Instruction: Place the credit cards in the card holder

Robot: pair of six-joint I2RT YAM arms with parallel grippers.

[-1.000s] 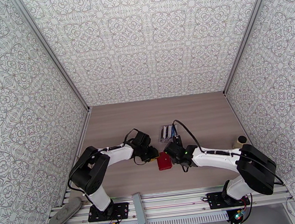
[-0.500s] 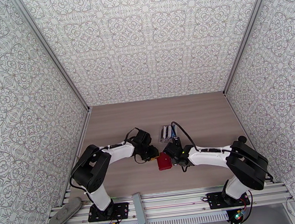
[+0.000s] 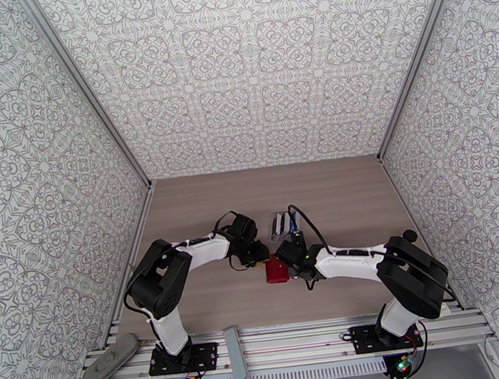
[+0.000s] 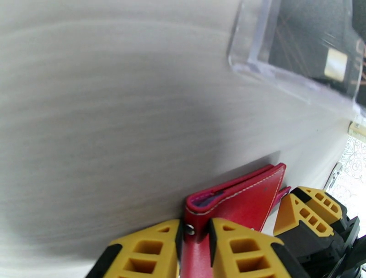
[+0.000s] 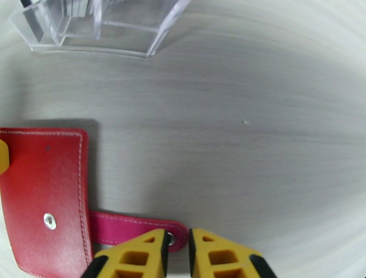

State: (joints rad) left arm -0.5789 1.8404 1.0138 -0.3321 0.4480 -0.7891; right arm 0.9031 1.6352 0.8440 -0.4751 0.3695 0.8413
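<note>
Red card holder (image 3: pixel 277 272) nr surface's front edge: our left fingers (image 4: pixel 146 249) clamp its edge to steady it. Our right fingers (image 5: pixel 137 256) pinch the snap tab (image 5: pixel 132 226).

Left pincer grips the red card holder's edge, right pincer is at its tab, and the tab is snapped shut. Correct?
No: the tab is unsnapped, lying flat out beside the card holder with the stud bare on its cover, as the right wrist view shows. The left pincer does grip the edge; the right pincer is at the tab.
</note>
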